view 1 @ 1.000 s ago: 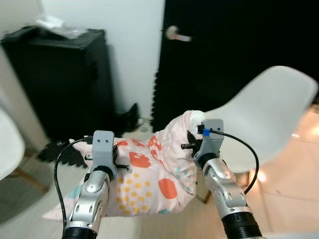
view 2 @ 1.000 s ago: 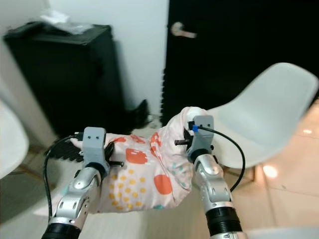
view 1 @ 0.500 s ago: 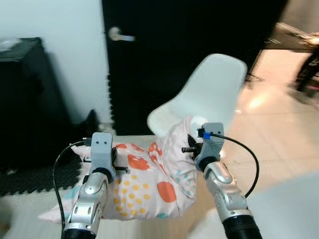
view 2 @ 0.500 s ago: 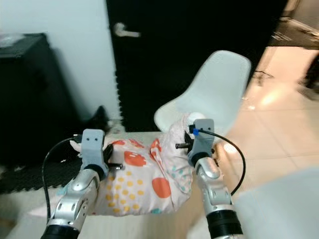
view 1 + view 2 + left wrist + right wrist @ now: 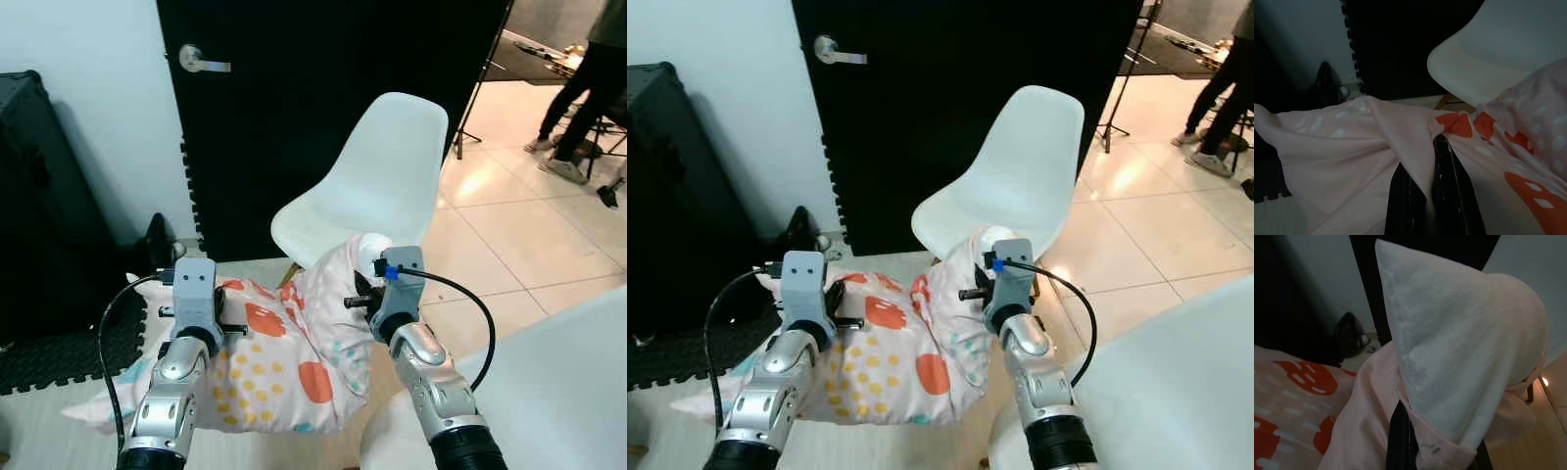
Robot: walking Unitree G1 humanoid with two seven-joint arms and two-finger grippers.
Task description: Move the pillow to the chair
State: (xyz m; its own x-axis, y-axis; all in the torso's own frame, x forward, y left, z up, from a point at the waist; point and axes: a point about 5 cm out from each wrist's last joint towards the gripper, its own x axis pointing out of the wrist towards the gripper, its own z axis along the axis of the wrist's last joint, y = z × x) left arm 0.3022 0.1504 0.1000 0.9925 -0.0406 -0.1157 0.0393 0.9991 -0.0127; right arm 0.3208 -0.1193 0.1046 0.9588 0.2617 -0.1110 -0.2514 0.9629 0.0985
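Observation:
A pink pillow [image 5: 279, 367] with orange and yellow spots hangs between my two arms, above the floor. My left gripper [image 5: 1425, 196] is shut on a fold of the pillow's left edge. My right gripper [image 5: 1415, 440] is shut on the pillow's right corner, whose white tip [image 5: 370, 247] sticks up. The white shell chair [image 5: 377, 186] stands just beyond the pillow, in front of the black door [image 5: 323, 88]. The chair's seat [image 5: 1474, 63] lies close behind the cloth in the left wrist view.
A black cabinet [image 5: 34, 196] and black floor mats [image 5: 59, 352] are at the left. Something white and curved [image 5: 549, 392] fills the lower right. A person's legs [image 5: 578, 108] and a stand [image 5: 480, 88] are on the tiled floor at the far right.
The camera has swung to the right: the chair and door now sit centred ahead, the cabinet has slid to the left edge. Both grippers still hold the pillow as before.

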